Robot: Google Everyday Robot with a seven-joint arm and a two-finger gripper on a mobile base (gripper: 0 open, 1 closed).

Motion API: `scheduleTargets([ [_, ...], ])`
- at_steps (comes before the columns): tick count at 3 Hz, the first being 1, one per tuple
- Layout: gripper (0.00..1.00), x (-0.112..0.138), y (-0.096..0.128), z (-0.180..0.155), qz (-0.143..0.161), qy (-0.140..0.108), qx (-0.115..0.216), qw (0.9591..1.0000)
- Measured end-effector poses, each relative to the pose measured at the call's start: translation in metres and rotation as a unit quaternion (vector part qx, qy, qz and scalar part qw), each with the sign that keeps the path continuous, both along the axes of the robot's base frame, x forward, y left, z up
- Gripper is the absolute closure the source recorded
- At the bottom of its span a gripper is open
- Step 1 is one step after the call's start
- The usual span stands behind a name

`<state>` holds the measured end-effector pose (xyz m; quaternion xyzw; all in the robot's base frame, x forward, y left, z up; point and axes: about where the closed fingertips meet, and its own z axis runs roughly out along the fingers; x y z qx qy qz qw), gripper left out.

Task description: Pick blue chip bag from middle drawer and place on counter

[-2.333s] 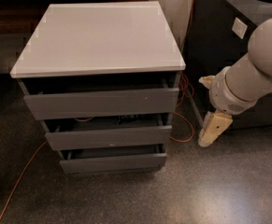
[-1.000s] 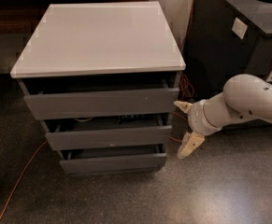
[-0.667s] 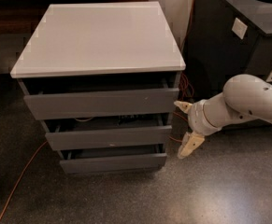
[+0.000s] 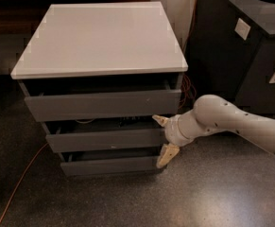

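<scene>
Speckled floor (image 4: 212, 193), grey cabinet (image 4: 104, 105) w/ pale counter (image 4: 104, 37) on top.
Gripper (image 4: 164, 137) is hovering at the middle drawer's (image 4: 106, 140) right end, fingers spread apart, one above its front & one below; blue chip bag isn't showing, can't tell where.

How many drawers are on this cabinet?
3, stacked: top drawer under the counter, middle drawer with the gripper at its right end, bottom drawer nearest the floor. None seems hidden.

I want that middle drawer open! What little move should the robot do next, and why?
Probably pull the middle drawer out further. The tool sits at its right end with fingers spread above and below the front, and the drawer is only open partway.
</scene>
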<state>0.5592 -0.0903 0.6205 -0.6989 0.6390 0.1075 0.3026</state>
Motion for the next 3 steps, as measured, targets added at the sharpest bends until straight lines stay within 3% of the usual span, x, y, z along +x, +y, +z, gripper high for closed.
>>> scheduleTargets([
  [1, 0.00, 0.013, 0.026, -0.029, 0.019, -0.008, -0.006, 0.9998],
  [3, 0.00, 0.055, 0.048, -0.109, 0.030, -0.036, -0.055, 0.9974],
])
